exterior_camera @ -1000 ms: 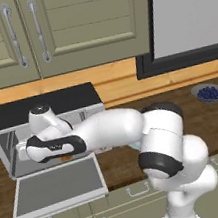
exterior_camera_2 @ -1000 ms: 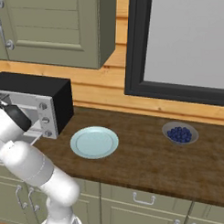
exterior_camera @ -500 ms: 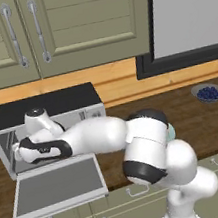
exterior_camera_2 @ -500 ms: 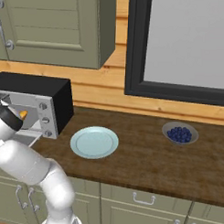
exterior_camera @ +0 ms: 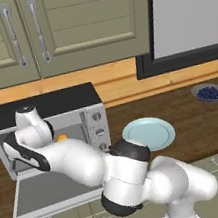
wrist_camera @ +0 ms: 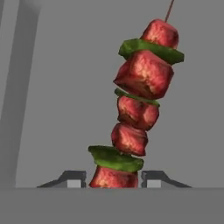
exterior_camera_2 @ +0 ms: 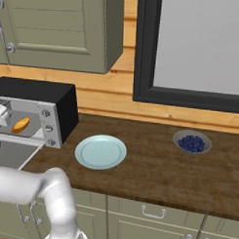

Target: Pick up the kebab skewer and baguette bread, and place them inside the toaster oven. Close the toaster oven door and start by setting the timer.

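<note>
Grey oven (exterior_camera: 47, 109) walls surround my gripper (wrist_camera: 113, 180), closed on the skewer (wrist_camera: 140, 103) that juts ahead, bread (exterior_camera: 62, 137) already beside it inside, so I judge release comes next, then withdrawing.

the kebab skewer (wrist_camera: 139, 107) just ahead of the end effector (wrist_camera: 113, 177) has moist, glossy red meat chunks and smooth green pepper slices. the toaster oven (exterior_camera: 90, 122) around it looks brushed silver metal with a matt black top. the worktop (exterior_camera_2: 154, 169) is dark grained wood; the plate (exterior_camera_2: 101, 152) is smooth, glazed pale blue.
</note>
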